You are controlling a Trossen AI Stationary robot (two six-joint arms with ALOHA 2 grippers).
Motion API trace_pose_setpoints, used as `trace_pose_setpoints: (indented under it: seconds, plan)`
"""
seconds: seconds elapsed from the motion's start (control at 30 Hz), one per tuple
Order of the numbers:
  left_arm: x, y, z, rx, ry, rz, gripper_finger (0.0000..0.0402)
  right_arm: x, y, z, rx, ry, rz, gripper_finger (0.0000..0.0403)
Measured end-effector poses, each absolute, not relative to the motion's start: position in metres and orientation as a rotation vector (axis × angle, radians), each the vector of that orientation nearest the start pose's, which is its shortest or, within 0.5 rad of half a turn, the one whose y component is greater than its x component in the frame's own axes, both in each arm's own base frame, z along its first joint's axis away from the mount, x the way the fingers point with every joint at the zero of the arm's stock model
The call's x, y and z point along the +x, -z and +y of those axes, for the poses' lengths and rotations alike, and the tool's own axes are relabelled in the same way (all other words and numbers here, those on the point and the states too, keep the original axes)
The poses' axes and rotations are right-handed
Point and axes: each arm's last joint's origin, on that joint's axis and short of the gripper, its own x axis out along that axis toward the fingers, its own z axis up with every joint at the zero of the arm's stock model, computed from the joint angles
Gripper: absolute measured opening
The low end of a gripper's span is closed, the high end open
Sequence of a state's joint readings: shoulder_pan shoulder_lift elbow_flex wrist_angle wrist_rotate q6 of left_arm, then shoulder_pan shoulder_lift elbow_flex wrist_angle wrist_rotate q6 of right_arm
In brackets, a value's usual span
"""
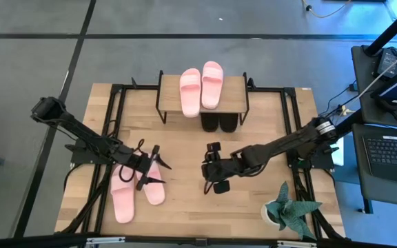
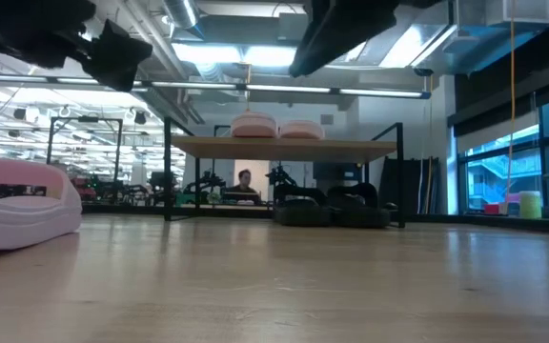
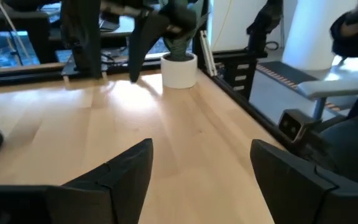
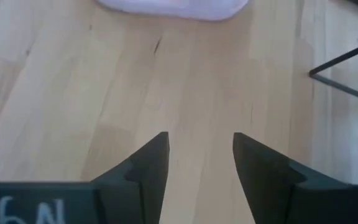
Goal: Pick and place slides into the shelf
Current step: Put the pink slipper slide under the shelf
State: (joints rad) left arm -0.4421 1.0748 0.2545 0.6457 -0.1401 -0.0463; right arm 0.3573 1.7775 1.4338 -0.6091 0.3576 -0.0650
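My left gripper (image 1: 151, 167) hangs open over the two pink slides (image 1: 135, 191) still on the table; my right gripper (image 1: 212, 172) is empty, jaws parted. They look light, soft and bendy, so I'd pinch the wide strap.

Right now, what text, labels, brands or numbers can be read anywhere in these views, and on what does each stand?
White handwritten marks, seemingly upside down, maybe "N9": on the right gripper body, right wrist view; not surely readable.
Pink slide in the low view: dark patch on its strap, too blurred to read.
Laptop beside the table: too small to read.
No other text.
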Motion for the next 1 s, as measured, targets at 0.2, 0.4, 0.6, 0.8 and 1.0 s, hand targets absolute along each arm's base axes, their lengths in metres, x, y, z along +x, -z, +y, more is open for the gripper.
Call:
trace_pose_setpoints:
  seconds: [0.2,0.4,0.6,0.8,1.0]
  plan:
    - [0.184,-0.192,-0.089,-0.017,0.329,0.117,0.0261,0.358,-0.260,0.124,-0.391,-0.030,0.898,0.0180]
    - [0.180,-0.193,-0.096,-0.062,0.363,0.113,0.0261,0.348,-0.258,0.124,-0.409,-0.031,0.974,0.0180]
    - [0.181,-0.197,-0.097,-0.064,0.292,0.107,0.0261,0.338,-0.262,0.119,-0.407,0.034,1.034,0.0180]
    - [0.189,-0.219,-0.113,0.078,0.158,0.293,0.0261,0.323,-0.270,0.112,-0.442,0.122,0.989,0.0180]
    - [0.184,-0.255,-0.134,0.138,0.128,0.365,0.0261,0.282,-0.266,0.095,-0.351,0.137,0.780,0.0180]
